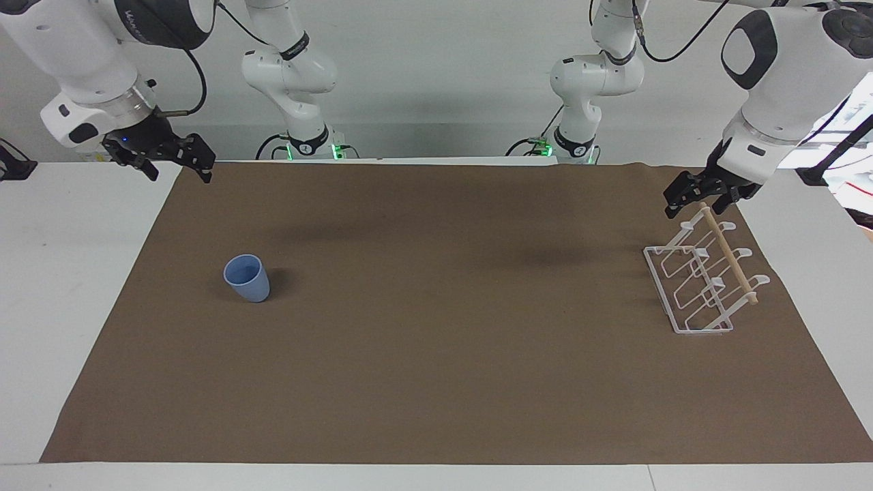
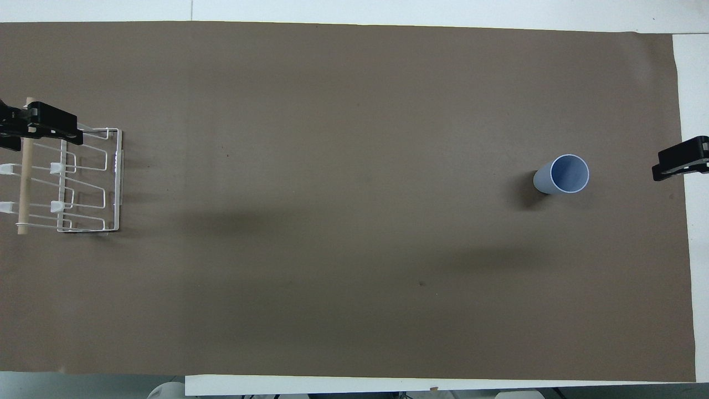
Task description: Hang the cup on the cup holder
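Cup (image 1: pixel 247 277) stands upright, mouth up, on the brown mat (image 1: pixel 436 382) toward the right arm's end of the table (image 1: pixel 75 273); nothing touches it. You have the rack (image 1: pixel 702 279) at the left arm's end of the mat, well apart from the cup, resting on its base with the wooden rod (image 1: pixel 728 254) across the top and no cup on any prong.

Your right tool (image 1: pixel 179 164) hangs in the air over about the middle of the mat's edge at its own end, fingers spread wide, holding nothing. Your left tool (image 1: pixel 702 198) hangs over the rack, toward the end farther from the robots; fingers spread wide, nothing gripped. You cannot tell whether it touches the rod.
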Controlling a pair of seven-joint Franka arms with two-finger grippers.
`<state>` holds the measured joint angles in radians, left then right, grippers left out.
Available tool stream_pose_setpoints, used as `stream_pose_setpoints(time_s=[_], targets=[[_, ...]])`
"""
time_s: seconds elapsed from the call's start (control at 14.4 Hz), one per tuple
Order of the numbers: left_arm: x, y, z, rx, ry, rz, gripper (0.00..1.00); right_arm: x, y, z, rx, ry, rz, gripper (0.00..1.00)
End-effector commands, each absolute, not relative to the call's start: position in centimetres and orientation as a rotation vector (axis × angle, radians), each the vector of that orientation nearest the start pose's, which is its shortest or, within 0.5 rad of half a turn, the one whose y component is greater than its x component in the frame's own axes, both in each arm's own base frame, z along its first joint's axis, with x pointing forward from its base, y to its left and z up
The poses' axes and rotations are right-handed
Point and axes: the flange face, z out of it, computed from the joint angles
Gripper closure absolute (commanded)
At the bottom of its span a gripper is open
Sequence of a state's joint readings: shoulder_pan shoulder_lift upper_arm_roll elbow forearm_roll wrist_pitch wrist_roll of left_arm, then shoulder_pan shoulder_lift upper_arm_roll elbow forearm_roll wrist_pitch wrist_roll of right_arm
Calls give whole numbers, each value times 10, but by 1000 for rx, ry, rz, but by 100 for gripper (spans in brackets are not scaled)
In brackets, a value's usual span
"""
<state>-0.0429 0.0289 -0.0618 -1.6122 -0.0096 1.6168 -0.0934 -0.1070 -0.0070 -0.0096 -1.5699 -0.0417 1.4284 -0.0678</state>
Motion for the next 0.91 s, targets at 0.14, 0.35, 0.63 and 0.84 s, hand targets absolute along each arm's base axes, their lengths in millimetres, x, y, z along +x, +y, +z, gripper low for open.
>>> stream_pose_setpoints(time_s=[0.14, 0.35, 0.63, 0.84], targets=[[564, -68, 596, -3136, 54, 4, 0, 532, -68, 618, -3148, 66, 197, 1], [564, -67, 596, -3138, 51, 7, 0, 531, -68, 617, -3146, 70, 203, 1], [565, -67, 596, -3141, 46, 2, 0, 531, -71, 620, -3147, 29, 158, 1], [564, -65, 594, -3142, 41, 5, 0, 549, -73, 584, -3159, -27, 60, 1]])
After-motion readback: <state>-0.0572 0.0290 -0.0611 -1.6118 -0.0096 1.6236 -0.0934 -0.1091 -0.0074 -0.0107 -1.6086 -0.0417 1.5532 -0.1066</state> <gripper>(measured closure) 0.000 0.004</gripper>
